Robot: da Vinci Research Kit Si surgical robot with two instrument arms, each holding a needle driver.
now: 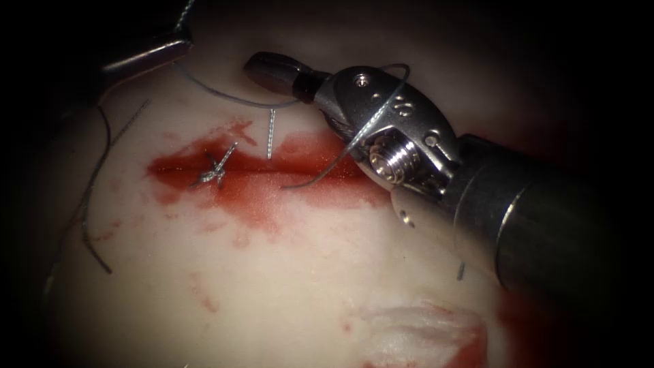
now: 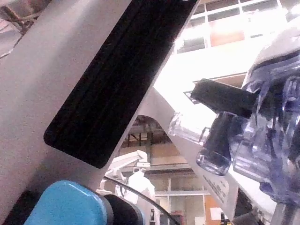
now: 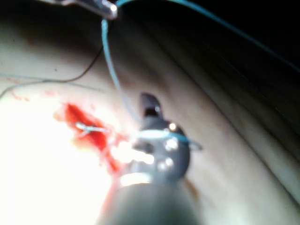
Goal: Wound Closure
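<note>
Red fluid [image 1: 252, 194] is seen pooled along the cut [image 1: 272, 172], which runs left-right across the pale tissue [image 1: 272, 286]. One knotted stitch [image 1: 214, 169] is seen sitting across the cut towards its left end, w/ a short cut end of thread [image 1: 271, 133] standing just above the cut nearby.

R tool [image 1: 272, 71] is brought in from the right, its wrist laid over the cut's right portion, jaws pointed up-left and resting above the cut's far edge. Jaws appear closed together; whether anything is pinched between them can't be told. Thread [image 1: 371, 119] is seen wrapped over the R tool's wrist body, one loop arching past the top and a tail trailing down onto the cut approx. mid-length. Judged as a wrap held round the instrument, which would explain why the wrist is kept low and close to the wound.

L tool [image 1: 146, 56] is seen at upper left, at the tissue's edge, well apart from the R tool. Thread is seen running from its tip across to the R tool's jaws, so the L tool's jaws are judged to be clamped on the thread, keeping the strand lifted. In the right wrist view the same strand [image 3: 112, 70] is seen descending from the L tool's tip [image 3: 107, 6] to the R tool [image 3: 149, 104].

Needle isn't made out w/ certainty; a dark curved strand [image 1: 88, 204] lies left of the cut on the tissue, but needle or thread can't be told.
</note>
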